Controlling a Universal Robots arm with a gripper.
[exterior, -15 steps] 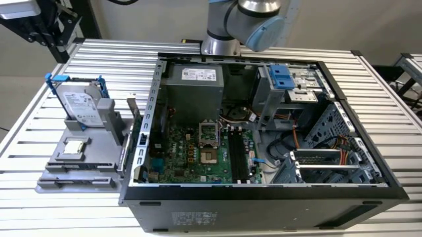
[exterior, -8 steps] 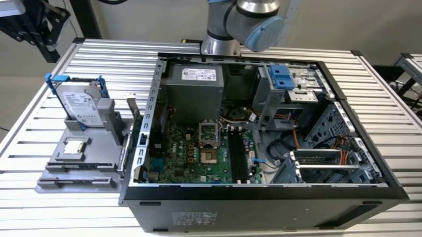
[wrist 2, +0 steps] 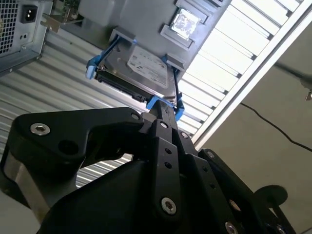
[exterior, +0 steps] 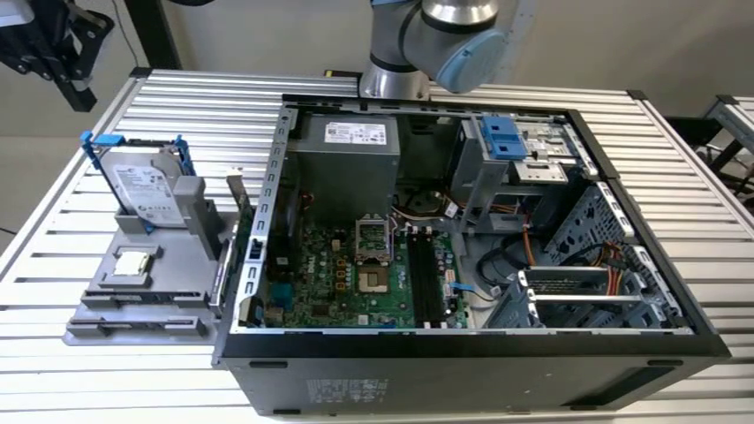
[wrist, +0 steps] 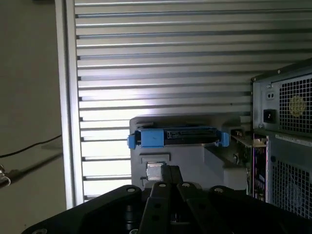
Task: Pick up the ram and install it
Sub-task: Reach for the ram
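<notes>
**A:** What could go wrong from here?

**B:** Start at the exterior view's left. The grey fixture (exterior: 130,309) holds three parts close together. The hard drive (exterior: 144,190) in its blue-edged frame stands tallest, and the small square chip (exterior: 132,263) lies near it on the fixture's flat. Either could be taken by mistake. There is also an expansion card on edge along the fixture's side nearest the computer case (exterior: 471,380). It sits just beside the case wall, so a finger straying there might catch that wall. A skewed grasp might tip the ram stick. Further right, the black memory slots (exterior: 426,278) are narrow and sit beside the processor socket (exterior: 374,281). A tilted stick would not seat.

**A:** And the gripper?

**B:** The gripper (wrist: 167,170) hangs by the slatted table's (exterior: 59,221) corner, well apart from the ram. In both wrist views its fingertips look pressed together with nothing between them.
</notes>
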